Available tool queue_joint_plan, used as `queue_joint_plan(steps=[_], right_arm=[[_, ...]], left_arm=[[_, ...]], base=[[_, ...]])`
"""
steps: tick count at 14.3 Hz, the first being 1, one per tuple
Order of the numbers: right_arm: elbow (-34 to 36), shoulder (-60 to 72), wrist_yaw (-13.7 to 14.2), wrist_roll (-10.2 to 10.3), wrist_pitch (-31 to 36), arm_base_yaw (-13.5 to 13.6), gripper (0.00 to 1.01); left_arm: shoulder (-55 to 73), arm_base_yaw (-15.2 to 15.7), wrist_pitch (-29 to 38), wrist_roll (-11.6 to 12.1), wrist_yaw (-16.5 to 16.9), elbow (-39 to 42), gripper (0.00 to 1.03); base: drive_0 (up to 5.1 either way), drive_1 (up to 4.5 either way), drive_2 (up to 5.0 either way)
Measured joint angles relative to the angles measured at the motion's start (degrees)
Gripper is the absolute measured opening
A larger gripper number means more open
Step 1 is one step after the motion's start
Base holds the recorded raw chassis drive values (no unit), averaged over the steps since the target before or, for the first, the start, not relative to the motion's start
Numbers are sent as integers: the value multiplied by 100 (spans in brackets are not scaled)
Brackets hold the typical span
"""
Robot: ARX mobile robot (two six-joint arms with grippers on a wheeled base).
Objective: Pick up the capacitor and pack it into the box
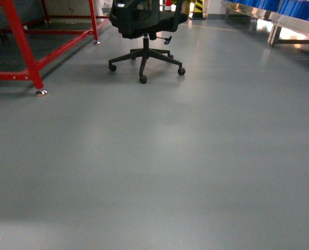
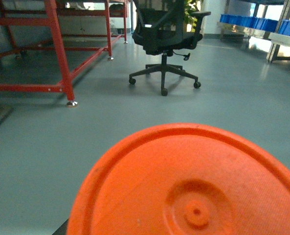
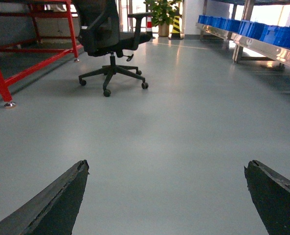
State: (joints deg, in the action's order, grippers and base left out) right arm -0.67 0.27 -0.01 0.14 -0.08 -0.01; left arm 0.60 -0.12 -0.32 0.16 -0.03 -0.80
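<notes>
**No box in sight yet, and no telling about the capacitor**

While I look across the grey floor [image 1: 159,172], I do not find the pink box in my three views, and I cannot make out for certain the capacitor either, so where they are I cannot say. My right tool [image 3: 167,196] is released: its two dark fingers [image 3: 52,203] stand wide apart at the bottom of the right wrist view, with only floor between them. My left tool is clenched on an orange round disc [image 2: 193,186], which fills the lower part of the left wrist view, but I cannot tell what the disc belongs to.

How far the picking has got I cannot tell. The danger now is collision: one black office chair [image 1: 146,31] stands ahead, and one red metal frame [image 1: 19,47] is at the left, so driving forward carelessly could strike them. The disc also blocks the left camera, which could spoil a later grasp.

I count one chair, one red frame, one potted plant [image 3: 162,12], one striped post [image 3: 176,27], and one long shelf [image 3: 262,46] with several blue bins [image 3: 255,30].
</notes>
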Motion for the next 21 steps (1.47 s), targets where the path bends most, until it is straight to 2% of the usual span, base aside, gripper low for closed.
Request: queue_joint_plan(steps=[21], right_arm=[[0,0,2,0,-22,0,98]], left_arm=[[0,0,0,0,0,0,42]], base=[[-497,239,239]])
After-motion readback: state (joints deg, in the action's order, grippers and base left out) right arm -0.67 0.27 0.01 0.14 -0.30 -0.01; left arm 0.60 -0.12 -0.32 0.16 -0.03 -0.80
